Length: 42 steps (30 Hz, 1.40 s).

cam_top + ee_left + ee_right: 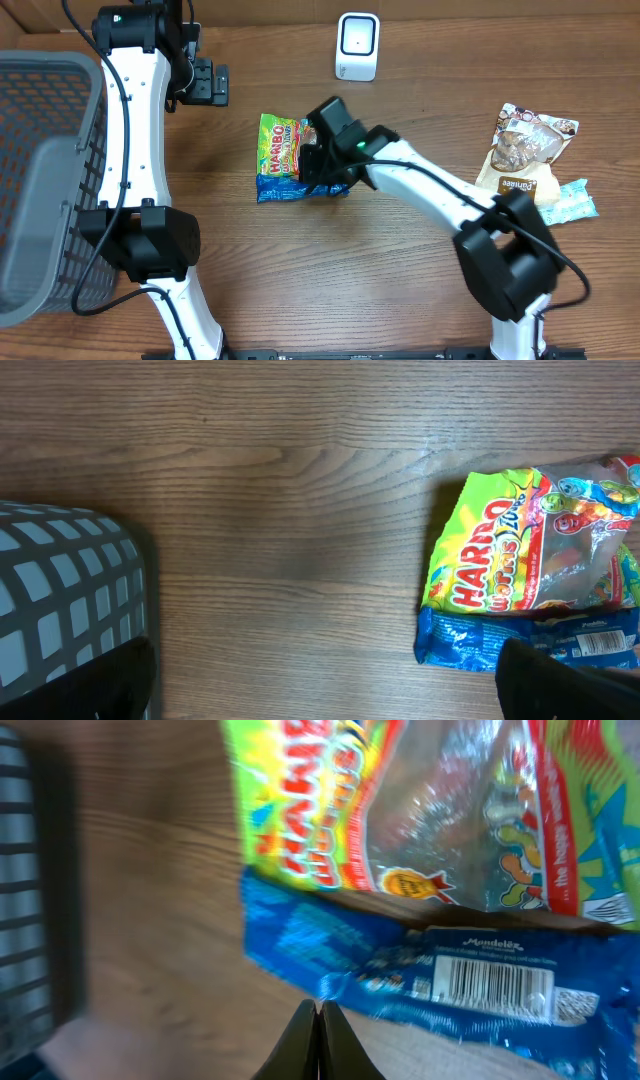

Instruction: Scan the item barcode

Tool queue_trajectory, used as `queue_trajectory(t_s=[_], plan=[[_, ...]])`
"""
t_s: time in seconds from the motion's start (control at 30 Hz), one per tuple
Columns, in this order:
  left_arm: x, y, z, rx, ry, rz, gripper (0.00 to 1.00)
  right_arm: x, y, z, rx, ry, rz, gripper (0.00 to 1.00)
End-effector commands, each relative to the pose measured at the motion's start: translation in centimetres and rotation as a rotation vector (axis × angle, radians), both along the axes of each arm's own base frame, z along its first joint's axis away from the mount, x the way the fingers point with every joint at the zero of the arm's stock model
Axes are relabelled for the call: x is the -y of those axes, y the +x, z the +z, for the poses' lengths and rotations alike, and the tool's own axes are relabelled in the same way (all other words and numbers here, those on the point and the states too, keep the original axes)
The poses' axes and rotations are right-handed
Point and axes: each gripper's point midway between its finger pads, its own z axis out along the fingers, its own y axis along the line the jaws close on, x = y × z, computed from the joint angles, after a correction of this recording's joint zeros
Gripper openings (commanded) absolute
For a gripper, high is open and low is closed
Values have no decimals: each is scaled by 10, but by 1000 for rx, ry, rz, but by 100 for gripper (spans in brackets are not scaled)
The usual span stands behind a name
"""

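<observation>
A blue packet (400, 970) lies on the wooden table with its white barcode (495, 982) facing up, partly under a green Haribo bag (400, 810). My right gripper (318, 1008) is shut, and its fingertips are in the air above the blue packet. In the overhead view the right arm covers the right side of both packs (280, 160). My left gripper (325, 685) hangs open above bare table to the left of the two packs, with nothing between its fingers. The white scanner (357, 46) stands at the back of the table.
A grey mesh basket (40, 150) fills the left side. A brown snack bag (525, 150) and a light blue packet (570, 200) lie at the right.
</observation>
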Motion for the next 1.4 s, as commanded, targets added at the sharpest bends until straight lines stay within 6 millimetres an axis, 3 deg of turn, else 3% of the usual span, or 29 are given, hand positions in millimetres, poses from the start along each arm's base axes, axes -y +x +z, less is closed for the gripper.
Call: queue_trajectory(t_s=[0.0, 0.23, 0.37, 0.47, 0.5, 0.63, 0.67, 0.7, 0.77, 0.83, 0.93, 1.1, 1.37], plan=[[5, 2, -1, -1, -6, -28, 100, 11, 3, -51, -46, -109, -79, 4], [5, 2, -1, -1, -6, -28, 100, 20, -7, -70, -106, -161, -80, 4], [5, 2, -1, -1, -6, -28, 100, 45, -23, -74, -178, -248, -29, 4], [5, 2, -1, -1, -6, -28, 100, 69, -23, -67, -197, -311, 47, 4], [5, 2, -1, -1, -6, -28, 99, 85, -13, -60, -183, -328, 99, 4], [5, 2, -1, -1, -6, -28, 100, 115, 21, -38, -61, -337, 278, 4], [5, 2, -1, -1, -6, -28, 100, 130, 37, -22, -39, -333, 272, 4], [5, 2, -1, -1, -6, -28, 100, 136, 44, -11, -41, -318, 251, 6], [5, 2, -1, -1, -6, -28, 100, 143, 58, 19, -58, -243, 179, 21], [5, 2, -1, -1, -6, -28, 100, 160, 70, 60, -129, -154, -10, 29], [5, 2, -1, -1, -6, -28, 100, 177, 69, 79, -244, -101, -180, 39], [5, 2, -1, -1, -6, -28, 100, 184, 55, 64, -331, -112, -206, 46], [5, 2, -1, -1, -6, -28, 100, 182, 28, 14, -444, -164, -208, 44]])
